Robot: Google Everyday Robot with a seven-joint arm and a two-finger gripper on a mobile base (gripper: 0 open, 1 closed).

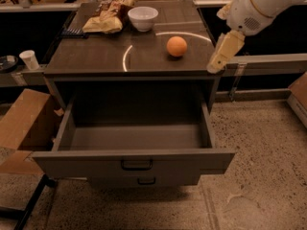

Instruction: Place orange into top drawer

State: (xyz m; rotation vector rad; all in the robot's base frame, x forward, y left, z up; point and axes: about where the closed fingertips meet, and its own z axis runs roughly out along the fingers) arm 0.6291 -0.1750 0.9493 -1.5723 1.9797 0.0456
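Notably, the gripper [217, 63] hung just right of the orange [177, 46], apart from it and pointing down. It was open. The orange sat on the cabinet top [91, 56]. Behind and left of the orange stood a white bowl [143, 18], with a crumpled bag [106, 22] further left. Below and forward of the orange, the top drawer [134, 161] stood pulled open.
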